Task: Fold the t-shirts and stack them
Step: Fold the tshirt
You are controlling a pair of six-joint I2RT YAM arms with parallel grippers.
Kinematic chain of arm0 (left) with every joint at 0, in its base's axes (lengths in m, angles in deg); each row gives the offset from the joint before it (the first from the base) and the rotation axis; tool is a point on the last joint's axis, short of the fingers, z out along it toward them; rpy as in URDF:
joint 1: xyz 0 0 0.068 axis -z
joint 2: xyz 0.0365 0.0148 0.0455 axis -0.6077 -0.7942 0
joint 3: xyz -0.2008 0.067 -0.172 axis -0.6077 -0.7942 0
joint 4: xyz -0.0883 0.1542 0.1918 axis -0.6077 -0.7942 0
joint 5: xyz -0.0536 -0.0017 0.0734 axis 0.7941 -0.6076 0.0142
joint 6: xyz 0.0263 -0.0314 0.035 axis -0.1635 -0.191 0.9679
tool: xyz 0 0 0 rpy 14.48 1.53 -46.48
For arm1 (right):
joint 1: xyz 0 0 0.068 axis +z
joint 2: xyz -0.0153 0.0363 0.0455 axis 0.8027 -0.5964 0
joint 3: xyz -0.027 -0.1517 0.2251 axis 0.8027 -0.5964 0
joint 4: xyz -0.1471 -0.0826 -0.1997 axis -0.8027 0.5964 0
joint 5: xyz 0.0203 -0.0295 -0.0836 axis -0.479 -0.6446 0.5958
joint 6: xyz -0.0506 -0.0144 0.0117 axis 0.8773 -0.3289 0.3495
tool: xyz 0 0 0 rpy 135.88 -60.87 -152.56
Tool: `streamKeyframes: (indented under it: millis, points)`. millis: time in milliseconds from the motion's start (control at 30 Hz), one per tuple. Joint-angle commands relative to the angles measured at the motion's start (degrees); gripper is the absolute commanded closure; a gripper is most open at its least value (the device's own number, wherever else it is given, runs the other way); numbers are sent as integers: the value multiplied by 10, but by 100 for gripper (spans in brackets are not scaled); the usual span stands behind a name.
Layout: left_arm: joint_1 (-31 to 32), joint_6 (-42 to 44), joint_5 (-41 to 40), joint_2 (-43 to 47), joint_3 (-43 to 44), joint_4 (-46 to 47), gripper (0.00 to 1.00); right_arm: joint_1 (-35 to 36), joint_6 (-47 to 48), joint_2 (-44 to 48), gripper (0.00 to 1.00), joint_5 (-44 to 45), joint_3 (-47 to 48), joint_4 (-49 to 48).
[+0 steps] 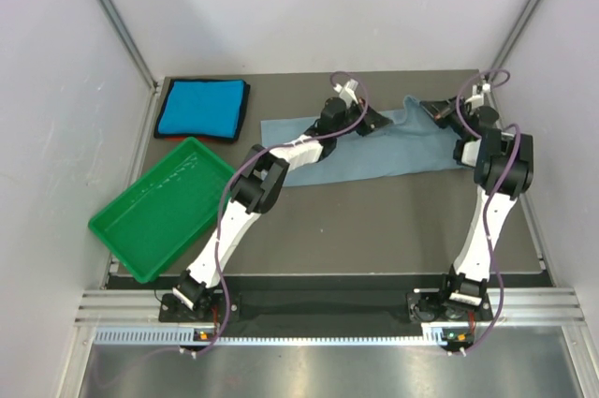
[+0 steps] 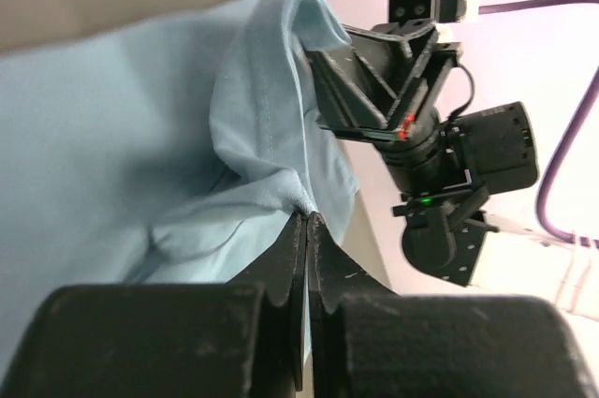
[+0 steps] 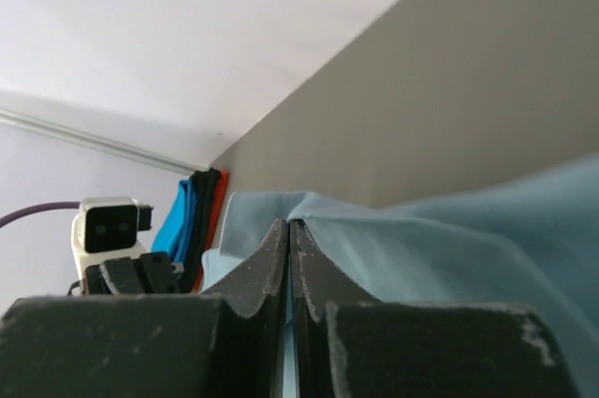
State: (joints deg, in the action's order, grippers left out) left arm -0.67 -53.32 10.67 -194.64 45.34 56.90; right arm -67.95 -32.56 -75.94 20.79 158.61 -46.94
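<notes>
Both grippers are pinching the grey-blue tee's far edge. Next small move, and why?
The left gripper and right gripper are each shut on the far edge of the grey-blue t-shirt, which lies spread as a long strip. So probably: draw both together toward the near side, folding that edge over the rest. The turquoise t-shirt already sits folded at the far-left corner.

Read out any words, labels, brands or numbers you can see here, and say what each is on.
None legible in any view.
Grey-blue t-shirt, turquoise t-shirt and green tray: no print visible.
Front rail: fine marks, too small to read.
</notes>
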Motion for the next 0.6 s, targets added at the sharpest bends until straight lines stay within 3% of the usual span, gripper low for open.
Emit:
streamKeyframes:
  millis: [0, 300, 567]
  points:
    - [2, -9, 16, 19, -26, 36, 100, -14, 3, 57, 100, -1, -34, -54]
    - [9, -10, 13, 24, -30, 18, 100, -62, -47, 65, 100, -23, -96, -129]
    - [16, 0, 11, 46, -57, 16, 100, -90, -61, 78, 100, -31, -126, -135]
